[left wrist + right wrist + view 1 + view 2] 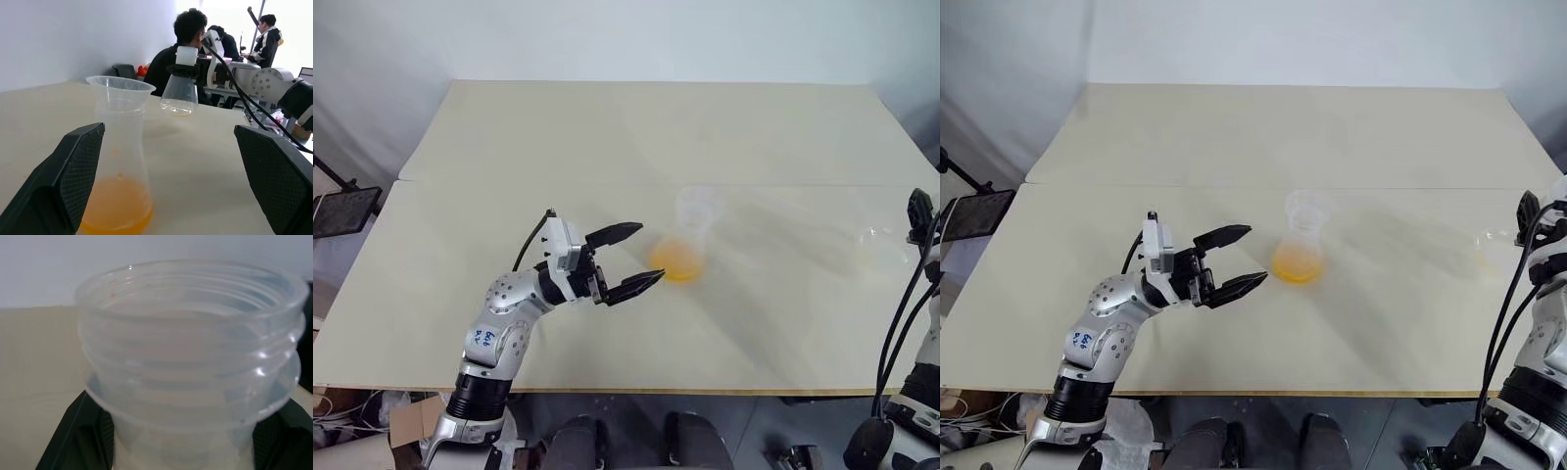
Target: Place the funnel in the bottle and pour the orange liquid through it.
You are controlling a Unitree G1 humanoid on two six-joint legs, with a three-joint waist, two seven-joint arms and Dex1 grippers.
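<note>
Left pincer (634, 258) level, fingers apart, facing the bottle (686, 245); right pincer (185, 71) clamped on a flask's (180, 93) neck.

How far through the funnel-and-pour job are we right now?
Mostly done: the funnel sits in the bottle, and the orange liquid pools in its base. The right tool holds a nearly empty flask above the table. Left tool is open beside the bottle. Left: setting the flask down.

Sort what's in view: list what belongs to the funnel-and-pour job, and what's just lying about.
Job:
- funnel, seated in the bottle
- orange liquid, in the bottle's base
- clear flask, gripped at the neck by the right end effector
- left end effector, open beside the bottle

Lying about:
- black mesh panel
- cardboard box
- people behind the table
</note>
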